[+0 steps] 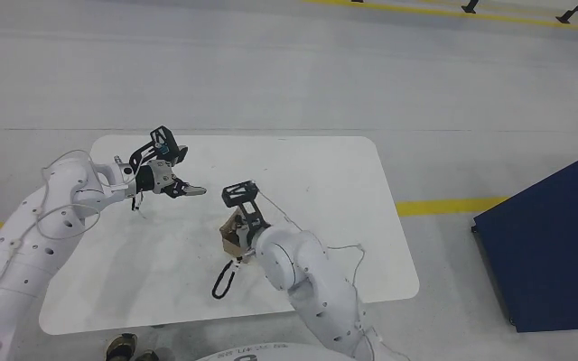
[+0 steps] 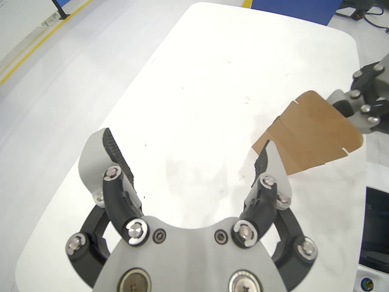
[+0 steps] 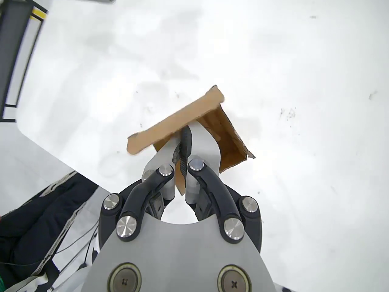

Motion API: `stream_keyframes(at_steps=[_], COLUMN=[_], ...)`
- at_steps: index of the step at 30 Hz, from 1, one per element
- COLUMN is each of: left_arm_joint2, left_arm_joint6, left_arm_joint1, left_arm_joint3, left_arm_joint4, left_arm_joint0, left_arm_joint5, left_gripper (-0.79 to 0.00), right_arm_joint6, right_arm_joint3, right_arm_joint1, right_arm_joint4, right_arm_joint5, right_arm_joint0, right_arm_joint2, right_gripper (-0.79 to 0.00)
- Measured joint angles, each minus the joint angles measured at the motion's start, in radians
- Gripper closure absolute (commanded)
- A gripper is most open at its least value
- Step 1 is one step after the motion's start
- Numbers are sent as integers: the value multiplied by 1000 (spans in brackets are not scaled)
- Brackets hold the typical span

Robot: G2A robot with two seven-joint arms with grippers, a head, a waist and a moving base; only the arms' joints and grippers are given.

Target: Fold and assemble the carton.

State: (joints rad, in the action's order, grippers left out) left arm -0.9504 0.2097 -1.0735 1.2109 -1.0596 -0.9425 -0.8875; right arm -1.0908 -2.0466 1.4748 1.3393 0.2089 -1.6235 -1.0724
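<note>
carton (image 3: 179, 119) clamped in the right end effector (image 3: 184, 137); left end effector (image 2: 186, 144) hovers nearby, spread wide.

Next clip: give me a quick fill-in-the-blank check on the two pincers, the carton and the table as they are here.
1. The right pincer is ____ (open or shut) on the carton.
2. The left pincer is ____ (open or shut) and holds nothing.
3. The carton's cardboard is ____ in colour.
4. The table top is ____ in colour.
Missing words: shut; open; brown; white.
</note>
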Motion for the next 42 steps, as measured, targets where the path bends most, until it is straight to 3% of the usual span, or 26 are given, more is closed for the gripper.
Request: stream_keyframes(at_steps=[5,8,11,16,25,35,42], left_arm_joint2=[0,0,0,0,0,0,0], left_arm_joint6=[0,0,0,0,0,0,0], left_arm_joint1=[0,0,0,0,0,0,0], left_arm_joint3=[0,0,0,0,0,0,0], left_arm_joint4=[0,0,0,0,0,0,0], left_arm_joint0=[0,0,0,0,0,0,0], left_arm_joint5=[0,0,0,0,0,0,0], left_gripper=[-785,-785,-785,-785,-785,-785,-785], right_arm_joint6=[110,79,32,-23,-47,-34,10], right_arm_joint3=[-25,22,92,211,342,374,347], right_arm_joint1=[-23,-36,-46,-54,-64,-77,-94], right_arm_joint4=[-266,-441,-550,-643,-639,-635,-709], right_arm_joint5=[-248,-398,-461,-475,-407,-365,-372], right_arm_joint0=[-94,-100,-66,17,116,145,108], right_arm_joint2=[-117,-188,-226,-225,-188,-157,-216], right_gripper=[0,0,0,0,0,0,0])
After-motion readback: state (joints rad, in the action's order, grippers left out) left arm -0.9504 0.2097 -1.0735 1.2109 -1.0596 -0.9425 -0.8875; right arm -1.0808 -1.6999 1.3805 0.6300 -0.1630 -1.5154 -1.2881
